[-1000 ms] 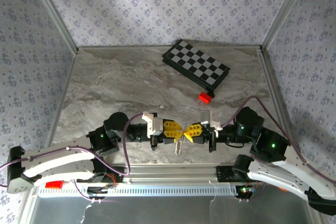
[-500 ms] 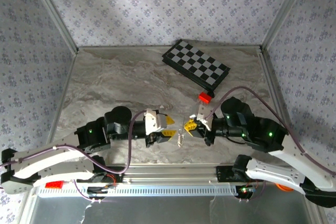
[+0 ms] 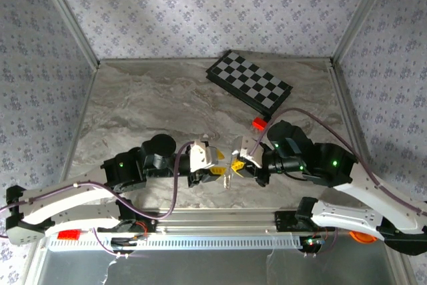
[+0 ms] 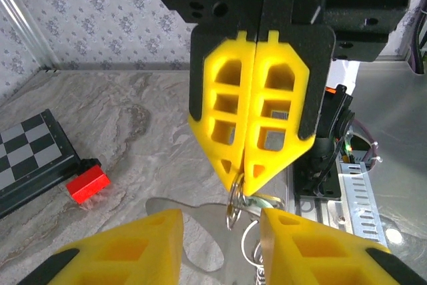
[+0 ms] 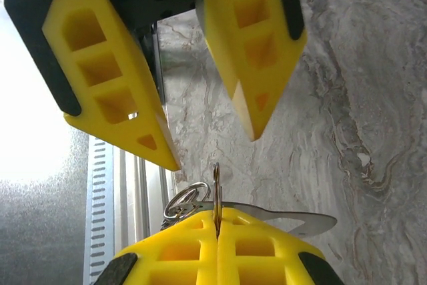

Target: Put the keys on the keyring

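My right gripper (image 3: 237, 163) is shut on the keyring (image 5: 215, 185), a thin metal ring seen edge-on and sticking out past its fingertips (image 5: 193, 225). In the left wrist view the same ring (image 4: 233, 198) hangs at the tips of the shut right gripper (image 4: 241, 178). A flat silver key (image 5: 297, 221) and smaller rings (image 5: 187, 198) dangle from it, with a pale green piece (image 4: 268, 199) beside them. The bunch hangs well above the table (image 3: 227, 178). My left gripper (image 3: 212, 165) faces it, open, fingers (image 4: 127, 251) either side of the key (image 4: 200, 231) without touching it.
A folded chessboard (image 3: 249, 89) lies at the back right, also seen in the left wrist view (image 4: 27, 155). A small red block (image 3: 260, 123) sits just in front of it. The aluminium rail (image 3: 220, 217) runs along the near table edge, well below the grippers.
The two grippers met tip to tip a second ago. The left one has since come off the ring and opened, while the right gripper has sunk a little with the bunch.
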